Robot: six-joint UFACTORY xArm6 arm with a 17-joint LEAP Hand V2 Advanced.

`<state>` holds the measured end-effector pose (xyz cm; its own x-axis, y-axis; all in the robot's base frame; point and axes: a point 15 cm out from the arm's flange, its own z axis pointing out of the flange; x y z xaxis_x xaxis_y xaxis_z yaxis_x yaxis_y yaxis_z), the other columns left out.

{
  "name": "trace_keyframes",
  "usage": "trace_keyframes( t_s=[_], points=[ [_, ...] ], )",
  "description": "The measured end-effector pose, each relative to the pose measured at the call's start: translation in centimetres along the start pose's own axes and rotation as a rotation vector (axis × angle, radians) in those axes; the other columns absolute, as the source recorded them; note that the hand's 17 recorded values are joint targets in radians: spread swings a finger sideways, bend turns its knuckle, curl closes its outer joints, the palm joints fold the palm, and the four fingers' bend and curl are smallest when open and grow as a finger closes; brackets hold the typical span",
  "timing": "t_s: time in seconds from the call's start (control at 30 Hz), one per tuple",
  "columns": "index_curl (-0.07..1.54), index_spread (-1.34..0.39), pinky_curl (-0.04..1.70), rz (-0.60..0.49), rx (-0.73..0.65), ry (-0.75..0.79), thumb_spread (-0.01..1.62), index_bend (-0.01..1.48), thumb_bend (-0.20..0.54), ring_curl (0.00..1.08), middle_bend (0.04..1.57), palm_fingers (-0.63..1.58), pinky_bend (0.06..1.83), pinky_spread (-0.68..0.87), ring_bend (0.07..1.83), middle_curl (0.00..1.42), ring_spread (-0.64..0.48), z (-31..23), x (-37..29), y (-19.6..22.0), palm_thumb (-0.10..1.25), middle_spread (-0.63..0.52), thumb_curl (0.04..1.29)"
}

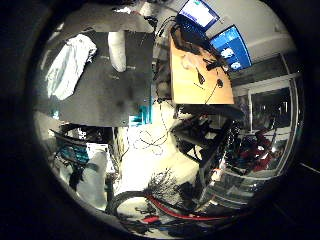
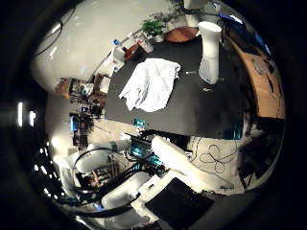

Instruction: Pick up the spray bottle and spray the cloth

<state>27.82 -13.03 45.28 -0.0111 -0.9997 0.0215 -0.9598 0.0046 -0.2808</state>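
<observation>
A white spray bottle (image 2: pixel 208 50) stands upright on a black table (image 2: pixel 192 110), near its middle. A white cloth (image 2: pixel 150 84) lies crumpled on the same table, a short way from the bottle. The little finger side palm view also shows the cloth (image 1: pixel 70 62) and the bottle (image 1: pixel 118 50) on the table. Both look small, so my hand is high above the table and away from both. White and teal parts of my arm (image 2: pixel 177 163) reach in beside the table's near edge.
A potted plant (image 2: pixel 153 26), a brown bowl (image 2: pixel 178 34) and small items (image 2: pixel 120 56) stand at the table's far end. A wooden desk (image 1: pixel 195 85) with monitors (image 1: pixel 225 42) stands beside the table. Shelves with clutter (image 2: pixel 86 101) stand at the other side.
</observation>
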Motion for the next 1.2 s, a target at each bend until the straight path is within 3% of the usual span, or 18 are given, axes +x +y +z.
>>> trace_keyframes(
  t_s=[0.6, 0.83, 1.2],
  points=[
    [0.28, -0.19, 0.06, 0.261, 0.354, -0.260, 0.95, 0.16, -0.037, 0.17, 0.27, 0.21, 1.17, 0.62, 0.56, 0.33, 0.29, 2.2, 9.7, -4.6, 0.37, 0.12, 0.33],
    [0.28, -0.16, 0.07, 0.274, 0.422, -0.365, 0.94, 0.16, -0.035, 0.18, 0.26, 0.18, 1.17, 0.61, 0.54, 0.33, 0.30, 4.6, 11.4, -5.6, 0.31, 0.14, 0.32],
    [0.30, -0.13, 0.07, 0.300, 0.543, -0.584, 0.92, 0.17, -0.035, 0.18, 0.21, 0.13, 1.13, 0.61, 0.47, 0.32, 0.31, 13.6, 9.2, -5.4, 0.21, 0.19, 0.31]
  ],
)
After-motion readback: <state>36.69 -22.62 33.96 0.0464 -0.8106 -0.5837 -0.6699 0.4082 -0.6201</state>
